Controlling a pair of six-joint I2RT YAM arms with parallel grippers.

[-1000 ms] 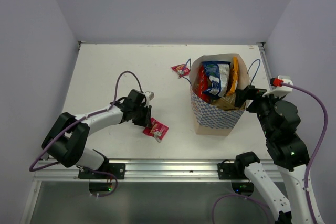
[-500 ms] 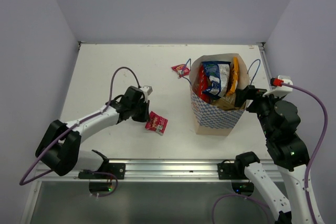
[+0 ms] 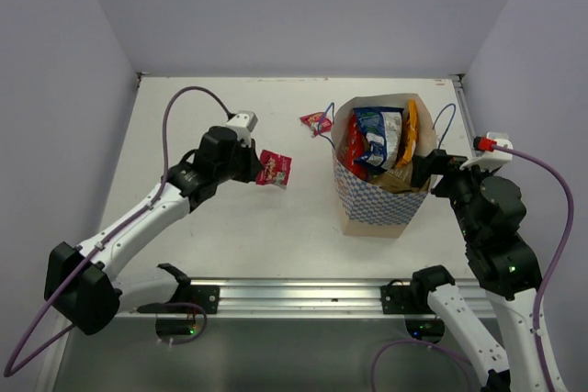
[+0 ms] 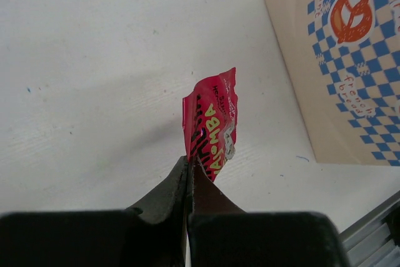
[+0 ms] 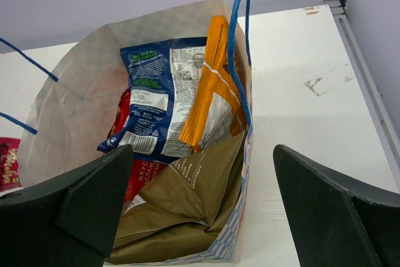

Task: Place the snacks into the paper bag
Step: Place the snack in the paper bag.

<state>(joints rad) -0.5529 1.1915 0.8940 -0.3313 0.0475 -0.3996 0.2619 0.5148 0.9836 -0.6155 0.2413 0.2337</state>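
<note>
My left gripper (image 3: 259,172) (image 4: 189,162) is shut on the corner of a small red snack packet (image 3: 275,169) (image 4: 212,122), which hangs above the table left of the paper bag (image 3: 384,204) (image 4: 337,67). The bag stands upright with a dark blue packet (image 3: 375,138) (image 5: 156,95), an orange packet (image 3: 409,140) (image 5: 209,85), a red one (image 3: 351,149) (image 5: 140,176) and a brown one (image 5: 181,204) inside. A tiny pink-red packet (image 3: 316,121) (image 5: 7,164) lies on the table by the bag's far left corner. My right gripper (image 3: 424,170) (image 5: 203,217) is open, its fingers astride the bag's right wall.
The bag's blue cord handles (image 3: 445,117) (image 5: 244,23) stick out at both sides. Grey walls close in the white table (image 3: 184,135) on three sides. A metal rail (image 3: 294,296) runs along the near edge.
My left gripper closed on the red packet, lifted it off the table and carried it up and away from the near edge. The right arm has not moved.
</note>
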